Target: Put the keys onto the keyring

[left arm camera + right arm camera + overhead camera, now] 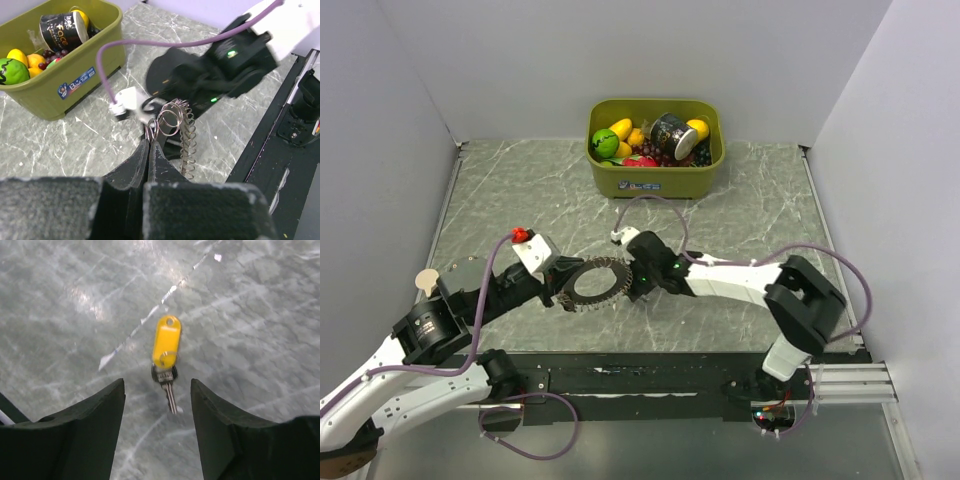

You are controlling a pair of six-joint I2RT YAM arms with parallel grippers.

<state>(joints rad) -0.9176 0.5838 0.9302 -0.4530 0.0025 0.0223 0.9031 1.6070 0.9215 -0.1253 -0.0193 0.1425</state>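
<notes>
Marbled grey table (760,215), pale walls (520,60), keyring (603,263)

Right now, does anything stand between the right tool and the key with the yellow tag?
Nothing visible does. The yellow-tagged key shows in the open gap just ahead of the right tool, with only bare table around it.

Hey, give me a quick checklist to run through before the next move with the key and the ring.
1. Grip of left hand on keyring: ok, shut on it.
2. Opening of right hand: ok, open.
3. Hold on yellow key: not ok, it is loose below the right hand.
4. Key on keyring: not ok.
5. Key resting on table: ok, lying on it.
</notes>
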